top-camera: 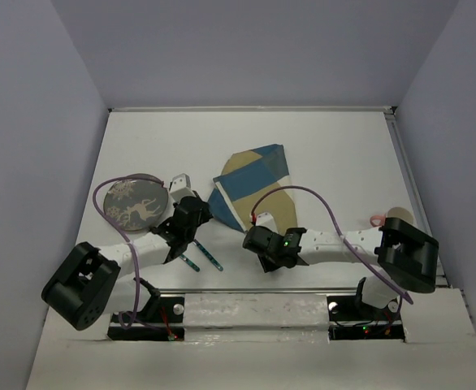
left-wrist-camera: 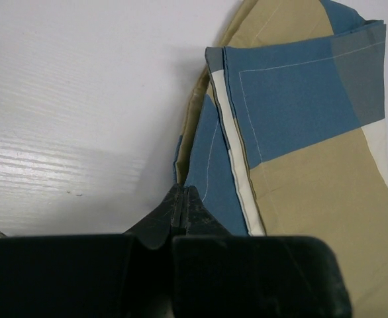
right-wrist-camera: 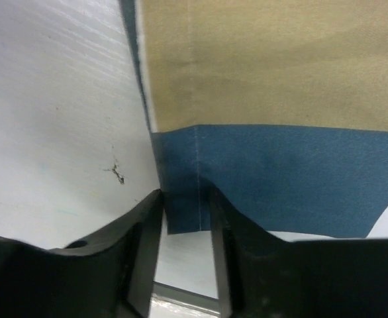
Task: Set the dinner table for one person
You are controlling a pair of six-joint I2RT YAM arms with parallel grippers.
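The blue-and-tan checked placemat (top-camera: 250,180) lies folded and skewed on the middle of the white dinner table (top-camera: 335,146). My left gripper (top-camera: 199,213) is at the mat's near left corner. In the left wrist view its jaws (left-wrist-camera: 183,193) are pressed together where the cloth's (left-wrist-camera: 300,119) folds bunch, shut on that corner. My right gripper (top-camera: 258,236) is at the mat's near edge. In the right wrist view (right-wrist-camera: 186,218) it is open, with the cloth's blue corner (right-wrist-camera: 184,205) lying between its fingers.
A dark round plate with a reindeer pattern (top-camera: 135,203) lies at the left. Teal-handled cutlery (top-camera: 204,258) lies near the front edge under the left arm. A pink object (top-camera: 376,219) is at the right.
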